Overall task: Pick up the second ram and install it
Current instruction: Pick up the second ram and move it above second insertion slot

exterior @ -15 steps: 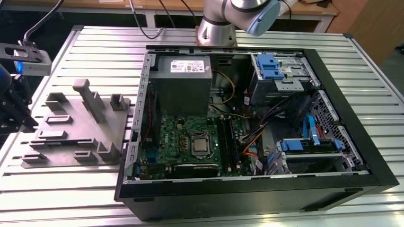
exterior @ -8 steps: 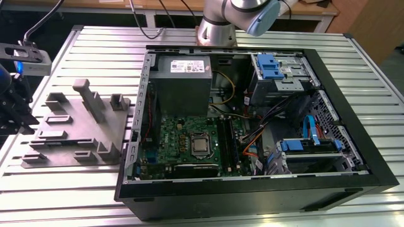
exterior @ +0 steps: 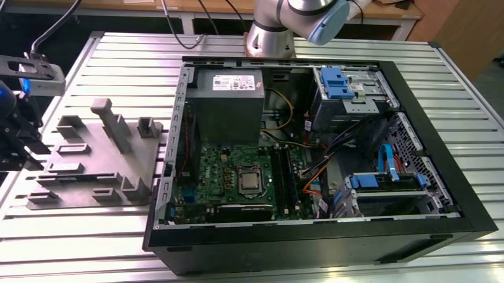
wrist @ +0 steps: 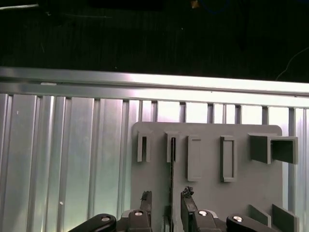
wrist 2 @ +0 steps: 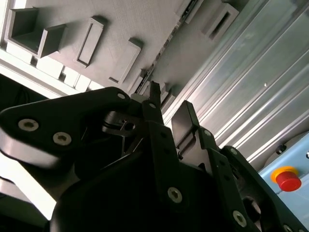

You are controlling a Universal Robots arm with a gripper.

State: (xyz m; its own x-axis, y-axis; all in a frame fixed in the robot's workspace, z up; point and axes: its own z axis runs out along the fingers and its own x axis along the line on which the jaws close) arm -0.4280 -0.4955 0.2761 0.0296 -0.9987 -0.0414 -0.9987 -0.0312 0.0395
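The second ram (wrist: 172, 164) stands on its edge in a slot of the grey fixture plate (wrist: 207, 193), showing as a thin dark strip. In the first wrist view my gripper (wrist: 166, 194) is open, one fingertip on each side of the strip with a gap on both sides. The second wrist view shows the same two black fingers (wrist 2: 184, 116) apart just above the ram (wrist 2: 164, 46), which runs edge-on along the plate (wrist 2: 135, 29). In the exterior view my gripper (exterior: 14, 127) hangs at the left edge, beside the plate (exterior: 94, 177).
An open black computer case (exterior: 315, 236) lies on the ribbed metal table (exterior: 118, 65), to the exterior view's right of the plate. Its green motherboard (exterior: 216, 171) holds long black slots (exterior: 282, 177). A red button (wrist 2: 288, 180) sits past the table edge.
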